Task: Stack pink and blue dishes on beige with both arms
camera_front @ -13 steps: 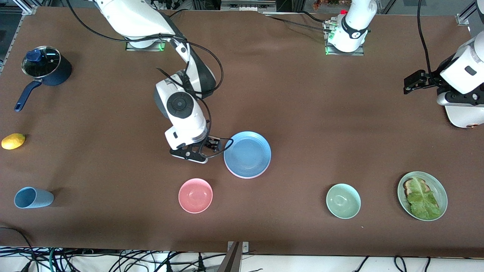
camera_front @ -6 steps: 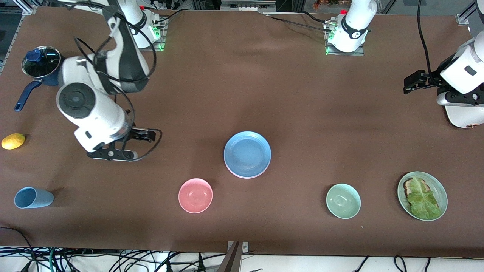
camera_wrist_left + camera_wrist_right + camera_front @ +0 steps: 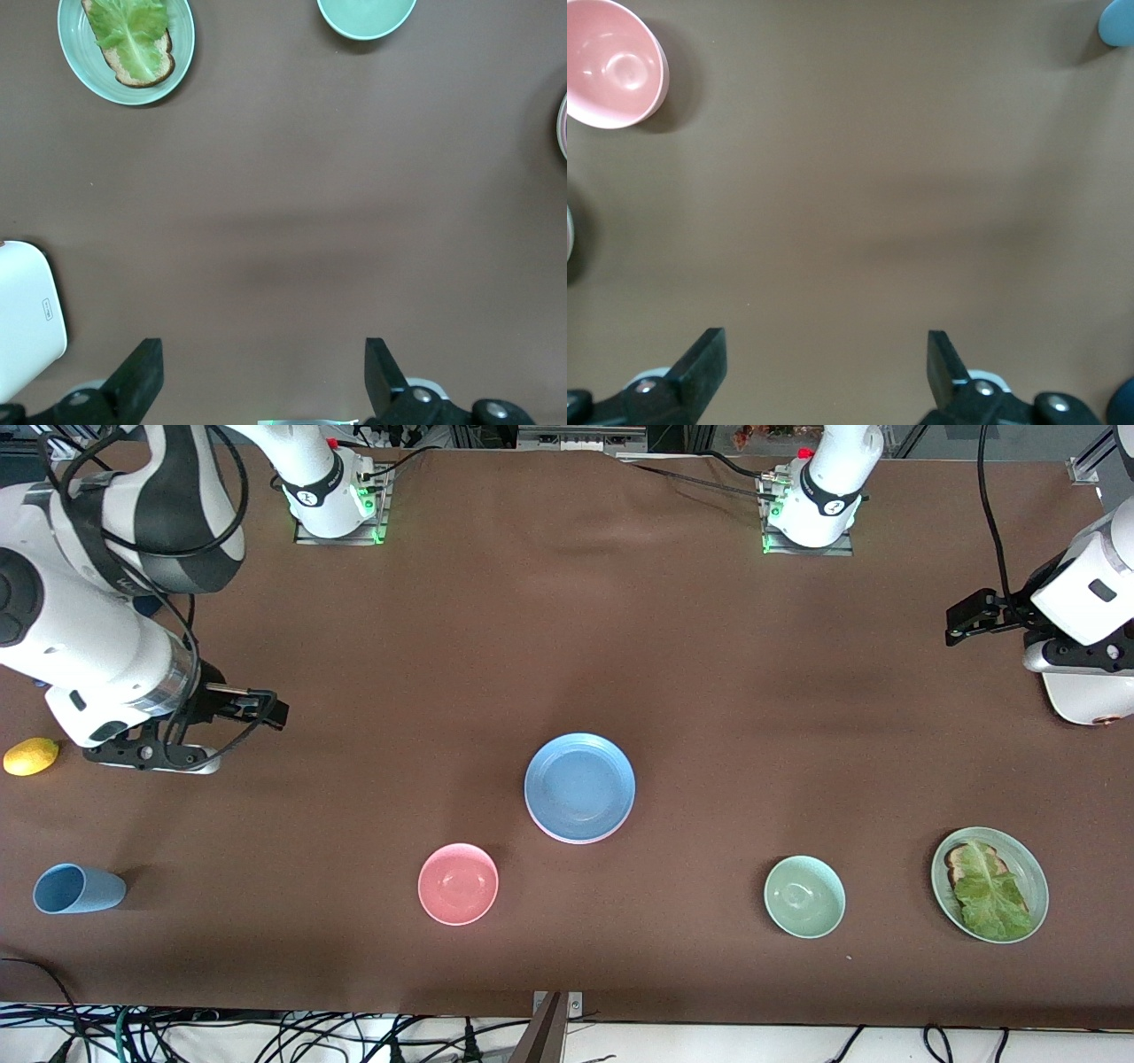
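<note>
the right arm is swung out to its own end of the table, elbow high, its wrist bent so the right gripper (image 3: 244,708) hangs over bare cloth, its fingers (image 3: 700,359) spread wide with nothing between them. a second ago that gripper was at the rim of the blue plate (image 3: 579,786); it has since pulled away, well apart from the plate, close to the lemon (image 3: 31,755).

the left arm waits, unmoved, at its end of the table, well apart from the blue plate, the left gripper (image 3: 970,615) likewise spread and empty.

no readable writing shows.

the blue plate sits mid-table on top of a stack, a thin pink plate (image 3: 551,833) edge showing under it; the beige plate cannot be made out. a pink bowl (image 3: 458,883) lies just nearer the front camera than the blue plate.
</note>
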Tool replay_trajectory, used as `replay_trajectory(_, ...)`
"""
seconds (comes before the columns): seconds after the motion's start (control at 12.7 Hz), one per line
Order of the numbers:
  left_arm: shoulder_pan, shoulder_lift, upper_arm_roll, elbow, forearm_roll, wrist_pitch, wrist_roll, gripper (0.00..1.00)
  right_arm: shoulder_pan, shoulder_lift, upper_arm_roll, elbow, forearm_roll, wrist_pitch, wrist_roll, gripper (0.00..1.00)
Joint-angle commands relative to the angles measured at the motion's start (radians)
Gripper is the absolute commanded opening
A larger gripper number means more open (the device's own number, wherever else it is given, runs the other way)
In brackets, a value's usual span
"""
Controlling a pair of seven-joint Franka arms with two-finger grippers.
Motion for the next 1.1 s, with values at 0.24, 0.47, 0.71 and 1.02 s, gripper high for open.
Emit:
replay_trajectory(0.24,-0.003,-0.012,0.002,0.001,-0.008,-0.009,-0.005,1.00,-0.233,-0.135,0.191,-0.033,-0.016,-0.095,-0.090,1.00)
replay_trajectory(0.47,-0.003,-0.012,0.002,0.001,-0.006,-0.009,-0.003,1.00,-0.232,-0.141,0.194,-0.017,-0.025,-0.134,-0.092,1.00)
replay_trajectory(0.71,-0.003,-0.012,0.002,0.001,-0.006,-0.009,-0.003,1.00,-0.232,-0.142,0.191,-0.017,-0.025,-0.134,-0.094,1.00)
replay_trajectory(1.02,-0.003,-0.012,0.002,0.001,-0.006,-0.009,-0.003,1.00,-0.233,-0.142,0.185,-0.017,-0.039,-0.134,-0.132,1.00)
